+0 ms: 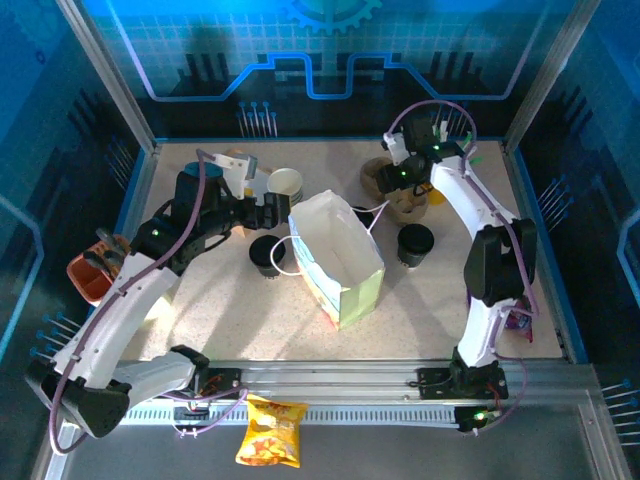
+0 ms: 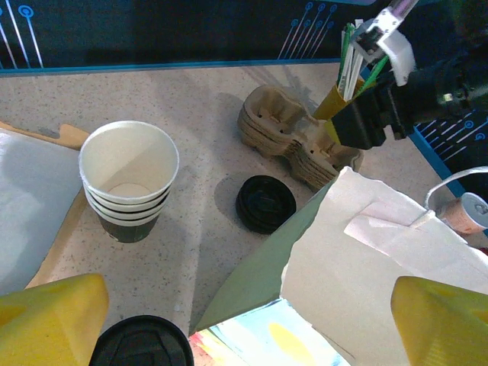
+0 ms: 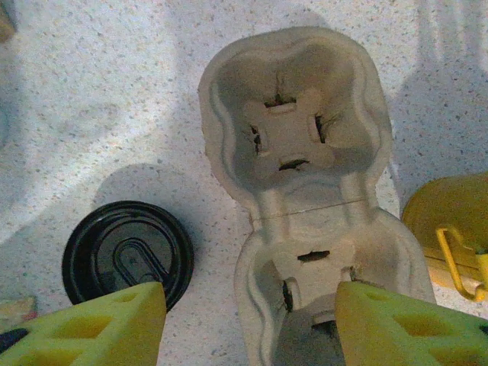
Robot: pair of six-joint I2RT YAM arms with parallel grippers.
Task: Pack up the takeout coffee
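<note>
From above, a tall white paper bag [image 1: 335, 255] stands open-mouthed in the middle of the speckled table [image 1: 230, 320]. The takeout coffee [image 1: 267, 256], a small dark paper cup under a round black lid, stands on the table just left of the bag, outside it. The left gripper [image 1: 268, 208] hovers behind the cup, and the right gripper [image 1: 402, 178] hangs over a stack of brown moulded-pulp cup carriers [image 1: 395, 200].

The left wrist view looks into things the top view flattens. A stack of lidless cream cups [image 2: 130, 179] shows the topmost cup's bare inside. A low stack of black lids [image 2: 264, 203] sits between the cups and the carriers [image 2: 286, 133]. A yellow holder [image 2: 335, 103] carries green and white sticks. The coffee's lid [image 2: 141, 347] peeks in at the bottom edge. The left gripper [image 2: 244, 328] is spread wide, grasping nothing.

The right wrist view shows the top carrier's [image 3: 297, 152] two wells with nothing in them. The right gripper [image 3: 252, 328] hovers above the carrier, its jaws apart and unclenched.
</note>
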